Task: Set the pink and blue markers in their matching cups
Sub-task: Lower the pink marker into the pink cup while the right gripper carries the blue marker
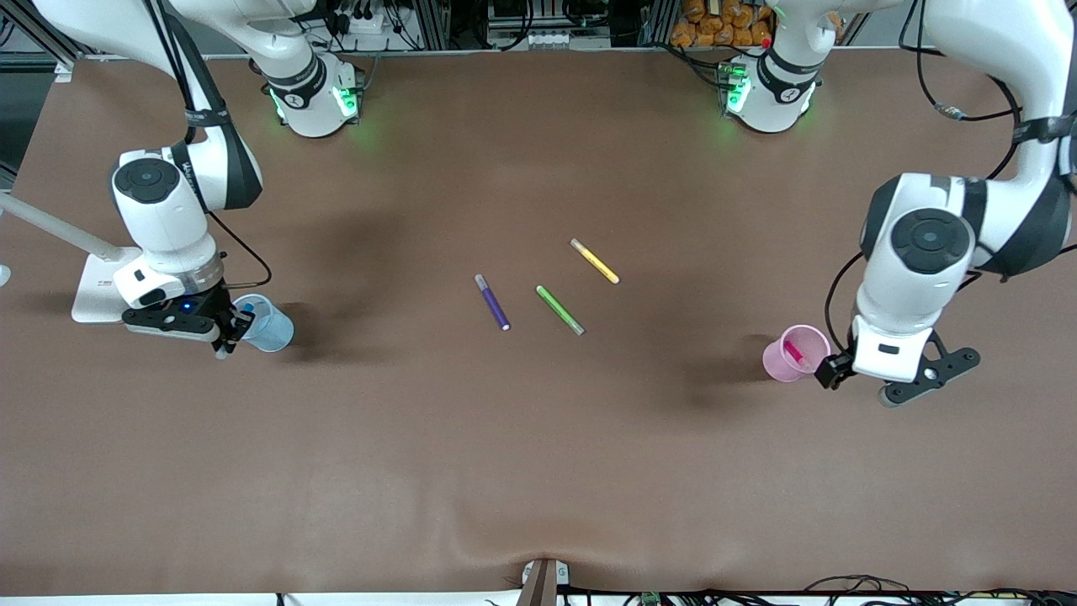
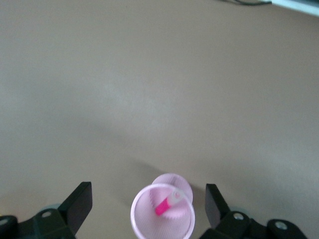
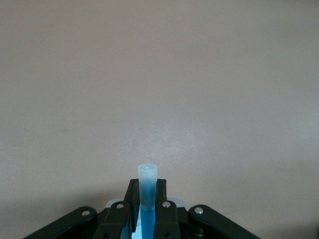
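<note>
Pink marker [image 2: 163, 205] sits in the pink cup [image 2: 162, 221] below my released left tool [image 2: 148, 204]; my right tool [image 3: 147, 199] grips the blue marker [image 3: 147, 186] over the blue cup [image 1: 265, 324].

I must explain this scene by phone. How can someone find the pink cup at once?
Go to the left arm's end of the brown table. The pink cup stands there under the open left claw, a pink marker inside; the only other cup is pale blue.

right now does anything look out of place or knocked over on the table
Nothing stands out. The pink cup stands upright with the pink marker in it, under the open left claw. The right claw holds the blue marker over the upright blue cup.
</note>
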